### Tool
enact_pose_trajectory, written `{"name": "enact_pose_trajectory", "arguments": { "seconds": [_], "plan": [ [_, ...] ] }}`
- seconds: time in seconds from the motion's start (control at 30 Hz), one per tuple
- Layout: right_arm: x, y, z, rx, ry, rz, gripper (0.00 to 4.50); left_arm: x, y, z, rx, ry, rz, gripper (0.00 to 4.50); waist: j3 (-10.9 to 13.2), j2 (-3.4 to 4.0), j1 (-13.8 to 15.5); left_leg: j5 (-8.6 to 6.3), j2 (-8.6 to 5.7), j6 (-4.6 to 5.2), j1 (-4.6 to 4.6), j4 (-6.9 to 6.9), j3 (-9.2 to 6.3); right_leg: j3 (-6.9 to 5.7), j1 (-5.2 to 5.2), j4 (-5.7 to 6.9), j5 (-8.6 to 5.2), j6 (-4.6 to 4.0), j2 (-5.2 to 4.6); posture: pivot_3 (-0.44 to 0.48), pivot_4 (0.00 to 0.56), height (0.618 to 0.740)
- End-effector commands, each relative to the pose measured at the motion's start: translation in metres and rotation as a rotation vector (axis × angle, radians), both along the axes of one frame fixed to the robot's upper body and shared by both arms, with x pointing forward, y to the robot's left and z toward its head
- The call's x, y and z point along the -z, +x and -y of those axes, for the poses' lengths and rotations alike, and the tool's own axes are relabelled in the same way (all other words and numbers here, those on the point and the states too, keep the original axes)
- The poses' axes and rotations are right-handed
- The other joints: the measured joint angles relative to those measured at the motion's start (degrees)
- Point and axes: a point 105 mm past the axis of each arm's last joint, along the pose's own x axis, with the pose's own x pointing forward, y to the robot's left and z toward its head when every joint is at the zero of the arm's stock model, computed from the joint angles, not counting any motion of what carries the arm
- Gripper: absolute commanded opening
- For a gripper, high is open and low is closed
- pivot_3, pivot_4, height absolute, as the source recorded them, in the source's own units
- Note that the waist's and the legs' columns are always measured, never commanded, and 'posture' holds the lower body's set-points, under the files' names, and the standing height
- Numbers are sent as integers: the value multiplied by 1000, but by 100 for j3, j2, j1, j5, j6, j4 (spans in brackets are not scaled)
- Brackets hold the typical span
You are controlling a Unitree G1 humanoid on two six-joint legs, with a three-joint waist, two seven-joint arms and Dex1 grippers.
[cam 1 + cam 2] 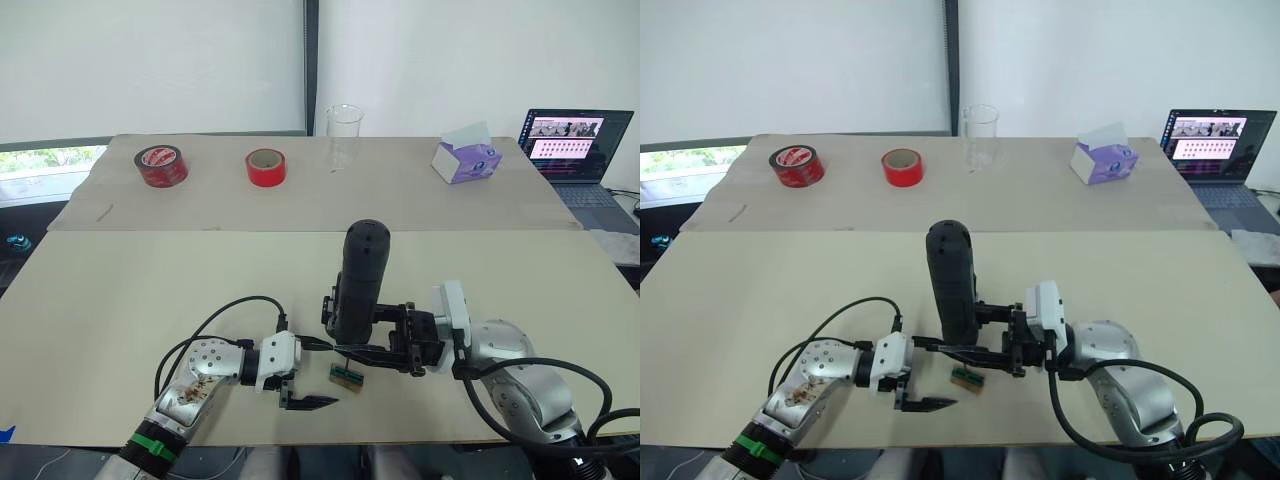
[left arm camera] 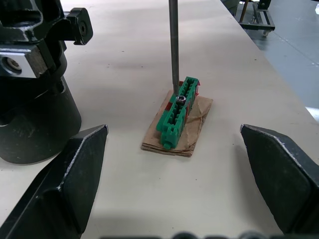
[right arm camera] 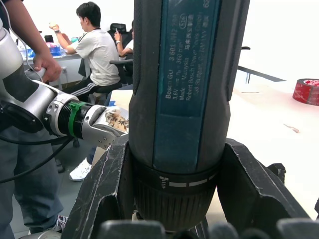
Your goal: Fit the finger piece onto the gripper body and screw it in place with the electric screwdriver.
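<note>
The electric screwdriver (image 1: 360,280) stands upright near the table's (image 1: 120,290) near edge, a thick black cylinder with a rounded top. I judge it top-heavy and rigid, so the low hold around its collar, where my right claw (image 3: 174,199) clamps it between both fingers, seems the right place. Its thin metal bit (image 2: 173,45) comes straight down onto a screw head in the small green block (image 2: 175,113) lying on a brown scrap (a light thing, likely to skid under pressure). Just left of the driver sits the gripper body (image 2: 35,84), black and blocky on a round base. My left claw (image 2: 174,184) is spread wide around the green block, holding nothing.
</note>
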Motion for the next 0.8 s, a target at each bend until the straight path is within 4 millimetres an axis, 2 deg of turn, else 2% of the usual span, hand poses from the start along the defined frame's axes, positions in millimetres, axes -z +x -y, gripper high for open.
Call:
{"name": "enact_pose_trajectory", "arguments": {
  "seconds": [0.03,0.8],
  "plan": [
    [-10,-7,-2,-25,23,51,1916,15,0,-7,-30,50,-49,4481,0,0,0,0,0,0,0,0,0,0,0,0,0,0,0,0,150,740],
    [-9,-4,1,-11,18,54,1916,18,-1,-9,-31,54,-52,4481,0,0,0,0,0,0,0,0,0,0,0,0,-2,-4,-1,0,150,740]
  ]
}}
